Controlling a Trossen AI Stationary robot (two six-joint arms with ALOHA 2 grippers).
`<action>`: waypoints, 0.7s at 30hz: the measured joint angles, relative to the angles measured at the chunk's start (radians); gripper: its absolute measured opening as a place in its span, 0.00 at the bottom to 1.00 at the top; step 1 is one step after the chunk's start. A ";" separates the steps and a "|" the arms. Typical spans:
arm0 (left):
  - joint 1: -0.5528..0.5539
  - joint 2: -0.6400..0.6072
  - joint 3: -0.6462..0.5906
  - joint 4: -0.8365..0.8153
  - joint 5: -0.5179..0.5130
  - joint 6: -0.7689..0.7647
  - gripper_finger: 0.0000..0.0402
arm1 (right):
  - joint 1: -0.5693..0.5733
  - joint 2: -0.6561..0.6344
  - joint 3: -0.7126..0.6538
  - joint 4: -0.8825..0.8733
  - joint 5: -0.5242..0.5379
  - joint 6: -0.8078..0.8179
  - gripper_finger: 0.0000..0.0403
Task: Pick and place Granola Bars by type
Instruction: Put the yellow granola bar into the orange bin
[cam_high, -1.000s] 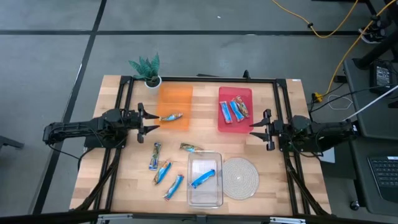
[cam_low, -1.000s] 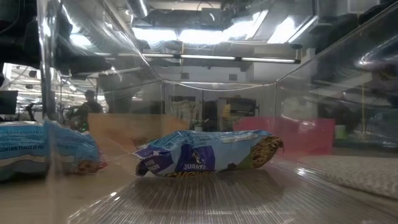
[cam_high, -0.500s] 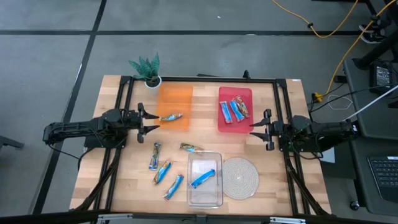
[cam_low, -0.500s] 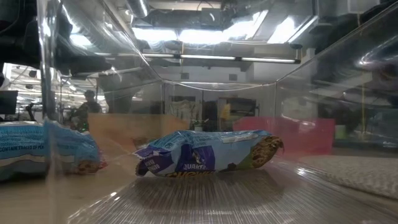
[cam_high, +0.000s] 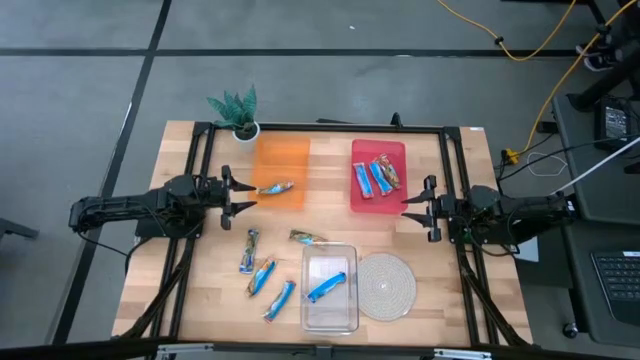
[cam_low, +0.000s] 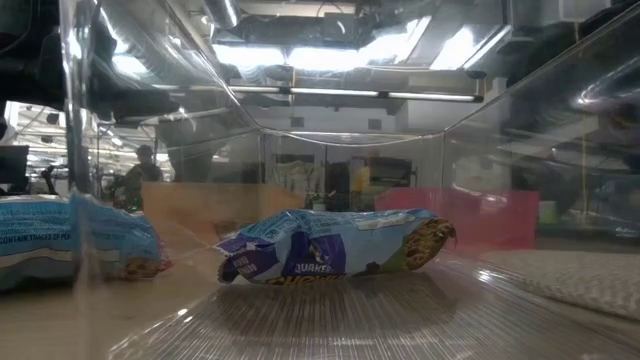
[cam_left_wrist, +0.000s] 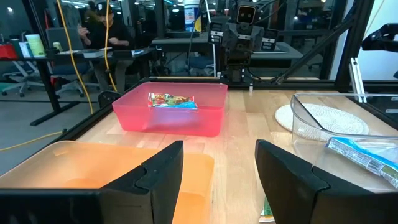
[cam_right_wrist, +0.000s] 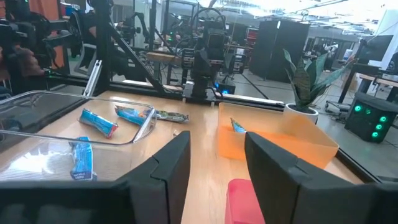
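The Granola Bars lie in several places. One bar (cam_high: 274, 187) is in the orange tray (cam_high: 280, 155), three bars (cam_high: 376, 176) are in the red tray (cam_high: 378, 200), and a blue bar (cam_high: 327, 287) (cam_low: 330, 248) is in the clear tray (cam_high: 330, 315). Several more lie flat on the wood: (cam_high: 249, 250), (cam_high: 262, 275), (cam_high: 280, 298), (cam_high: 308, 238). My left gripper (cam_high: 243, 197) (cam_left_wrist: 219, 180) stands open at the orange tray's near left corner, above the table. My right gripper (cam_high: 408, 210) (cam_right_wrist: 216, 168) stands open just right of the red tray. Neither holds anything.
A round woven mat (cam_high: 386, 285) lies right of the clear tray. A small potted plant (cam_high: 238, 112) stands at the far left corner. A black frame (cam_high: 320, 127) runs round the table. Bare wood lies between the two grippers, near the trays.
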 joint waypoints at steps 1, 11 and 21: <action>0.000 0.000 0.000 0.001 0.000 0.000 0.48 | 0.000 0.000 0.000 0.000 0.000 0.000 0.39; 0.000 0.000 0.000 0.076 0.000 -0.026 0.48 | 0.000 0.000 0.000 0.000 0.000 -0.002 0.39; 0.000 0.000 0.000 0.078 -0.001 -0.141 0.48 | 0.000 0.000 0.000 0.000 0.000 -0.002 0.39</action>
